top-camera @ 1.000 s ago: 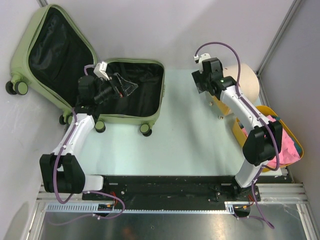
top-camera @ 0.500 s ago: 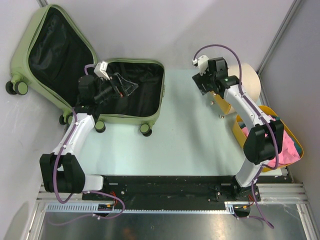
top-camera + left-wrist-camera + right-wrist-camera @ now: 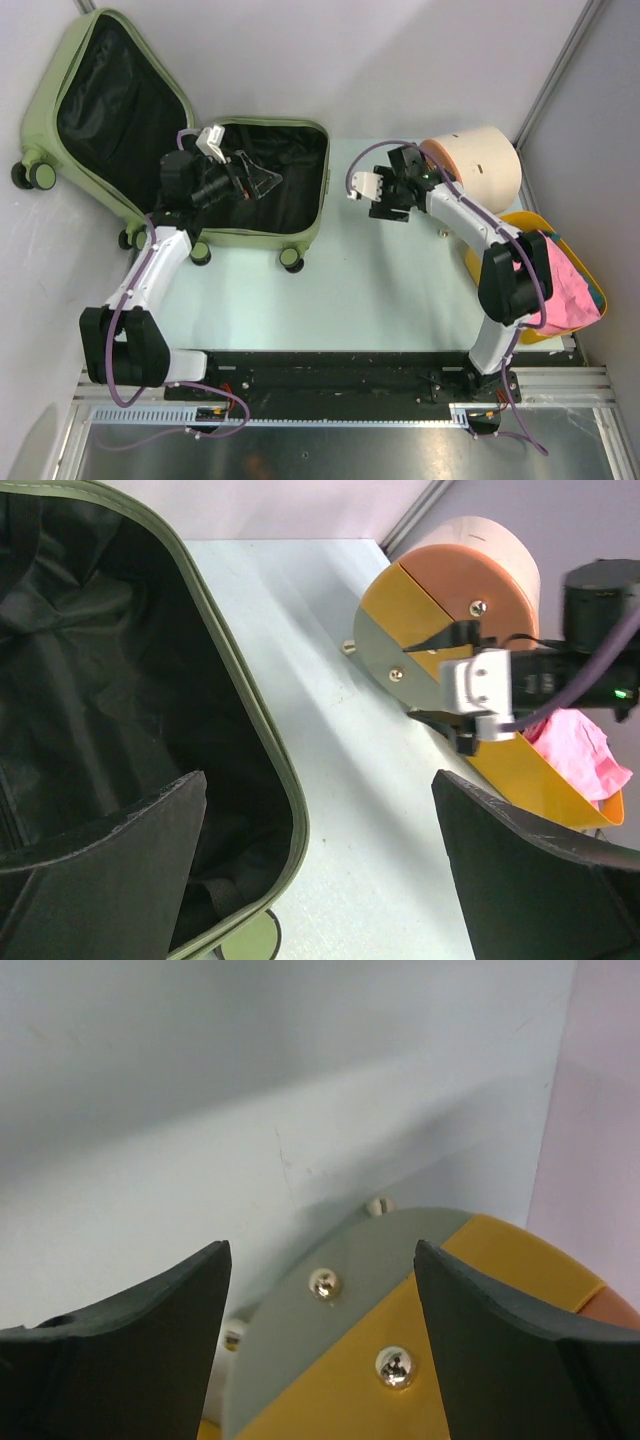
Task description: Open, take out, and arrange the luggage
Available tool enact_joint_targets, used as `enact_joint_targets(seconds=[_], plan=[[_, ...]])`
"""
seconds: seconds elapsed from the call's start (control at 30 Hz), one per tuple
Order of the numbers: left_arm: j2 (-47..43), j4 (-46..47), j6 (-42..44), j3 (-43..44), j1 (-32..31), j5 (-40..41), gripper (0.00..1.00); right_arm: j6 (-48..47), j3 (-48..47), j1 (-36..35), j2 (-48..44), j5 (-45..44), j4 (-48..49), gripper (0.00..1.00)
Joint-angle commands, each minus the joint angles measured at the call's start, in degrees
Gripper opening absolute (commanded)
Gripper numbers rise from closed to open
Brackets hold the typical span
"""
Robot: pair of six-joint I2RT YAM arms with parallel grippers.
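Luggage fills the left: black lining, sage-green rim. Left gripper fingers stand wide apart over rim and table. Beyond, cream drum lies on its side (end face orange, yellow, grey), right arm's white camera block just before it.

White arm links, black joints, looping purple cables, matte black wedge fingers.

The pale sage-green hard-shell suitcase lies wide open at the bench's far left corner, black lining exposed, lid leaning back, small black-and-green wheels facing the near side.
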State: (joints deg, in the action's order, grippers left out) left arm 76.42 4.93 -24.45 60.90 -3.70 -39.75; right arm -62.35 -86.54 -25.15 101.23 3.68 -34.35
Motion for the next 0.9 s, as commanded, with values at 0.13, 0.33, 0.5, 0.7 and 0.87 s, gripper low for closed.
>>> enact_joint_targets(seconds=[0.13,0.33,0.5,0.7,0.87], plan=[[0.0,-0.5,1.8,2.6,-0.3,-2.9,0.99,-30.8,1.1,7.8,5.8,-1.5,4.4,0.81],[0.5,-0.6,1.9,2.5,-0.3,-2.7,0.99,-35.6,-0.7,12.7,11.4,-3.0,10.5,0.80],[1.5,-0.6,2.0,2.7,-0.3,-2.5,0.99,-33.3,-5.8,14.2,16.2,-5.8,12.4,0.80],[3.2,-1.0,2.6,4.0,-0.3,-2.9,0.99,-31.1,-10.8,16.3,21.1,-7.4,13.5,0.80],[4.0,-1.4,3.8,4.6,-0.3,-3.0,1.00,-32.1,-12.2,18.1,22.2,-6.9,13.6,0.80]])
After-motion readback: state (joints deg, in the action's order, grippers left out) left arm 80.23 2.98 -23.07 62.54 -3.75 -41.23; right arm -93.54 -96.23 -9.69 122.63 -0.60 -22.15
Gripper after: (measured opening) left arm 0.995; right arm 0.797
